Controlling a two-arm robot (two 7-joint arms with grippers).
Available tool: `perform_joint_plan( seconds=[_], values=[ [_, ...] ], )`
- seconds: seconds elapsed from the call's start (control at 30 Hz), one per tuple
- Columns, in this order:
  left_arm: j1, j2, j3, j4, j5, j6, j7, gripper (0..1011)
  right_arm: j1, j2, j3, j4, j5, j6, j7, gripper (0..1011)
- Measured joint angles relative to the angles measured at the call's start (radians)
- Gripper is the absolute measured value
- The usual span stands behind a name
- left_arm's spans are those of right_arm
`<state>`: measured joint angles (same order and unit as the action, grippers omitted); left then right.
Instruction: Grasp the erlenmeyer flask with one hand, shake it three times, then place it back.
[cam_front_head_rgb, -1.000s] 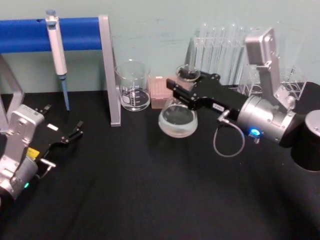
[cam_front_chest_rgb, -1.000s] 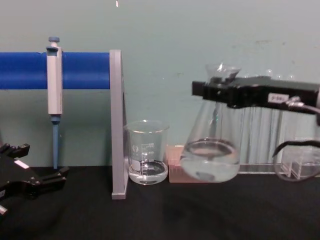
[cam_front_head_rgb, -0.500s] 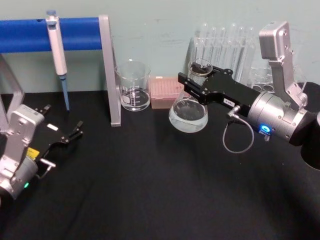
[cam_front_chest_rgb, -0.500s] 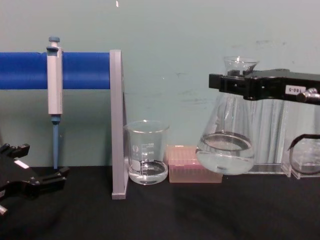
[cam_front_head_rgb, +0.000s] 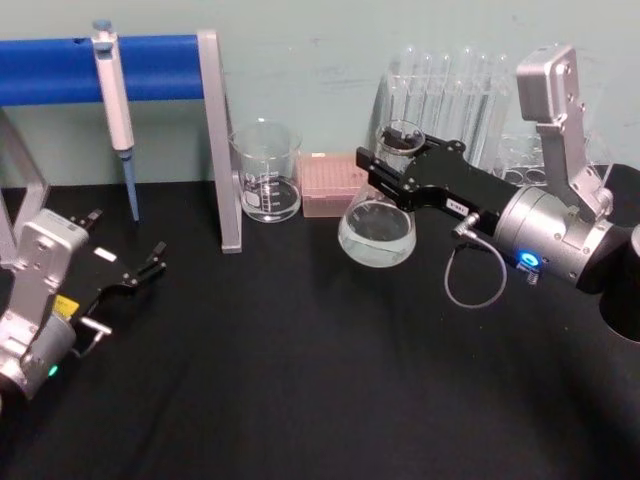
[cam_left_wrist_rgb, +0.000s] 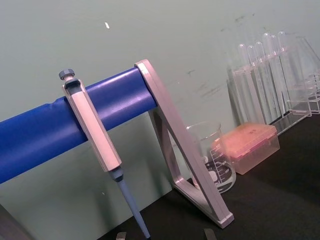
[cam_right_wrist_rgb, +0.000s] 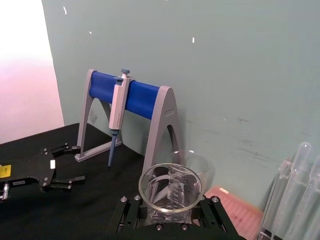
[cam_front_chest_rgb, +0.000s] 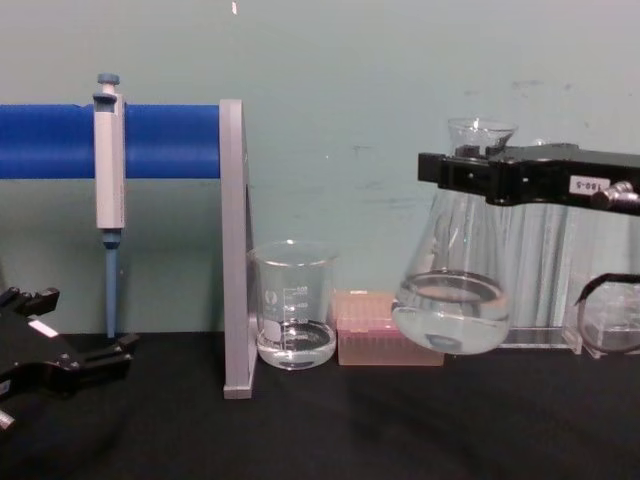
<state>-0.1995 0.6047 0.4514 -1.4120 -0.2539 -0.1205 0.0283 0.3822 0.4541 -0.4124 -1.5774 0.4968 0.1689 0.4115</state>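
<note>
Black table (cam_front_head_rgb: 300, 380). Flask (cam_front_head_rgb: 377, 232): aloft at 1 o'clock, neck clamped by right gripper (cam_front_head_rgb: 398, 165); advise short upright shakes, clear of 11 o'clock beaker (cam_front_head_rgb: 266, 170). Left gripper (cam_front_head_rgb: 148, 265): parked, jaws apart.

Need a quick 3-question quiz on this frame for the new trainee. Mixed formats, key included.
1. True or false: the erlenmeyer flask is standing on the table.
2. The right gripper holds the flask by: A) its base; B) its neck; C) nothing, it is open beside the flask.
3. In the chest view, what sits by the wall between the beaker and the flask?

Key:
1. False. It hangs clear of the table.
2. B.
3. The pink box.
Note: the left gripper is open and idle at the far left.
</note>
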Motion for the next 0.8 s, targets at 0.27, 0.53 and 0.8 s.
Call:
perform_joint_plan(
  seconds=[0.27,0.53,0.8],
  values=[
    [0.000,0.000,0.000,0.000,0.000,0.000,0.000,1001,0.007,-0.008,-0.007,0.020,-0.013,-0.005,-0.001,453],
    [0.000,0.000,0.000,0.000,0.000,0.000,0.000,1001,0.016,-0.021,-0.043,0.027,-0.009,-0.020,0.056,453],
    [0.000,0.000,0.000,0.000,0.000,0.000,0.000,1001,0.026,-0.008,-0.101,0.010,0.032,-0.049,0.176,453]
  ],
)
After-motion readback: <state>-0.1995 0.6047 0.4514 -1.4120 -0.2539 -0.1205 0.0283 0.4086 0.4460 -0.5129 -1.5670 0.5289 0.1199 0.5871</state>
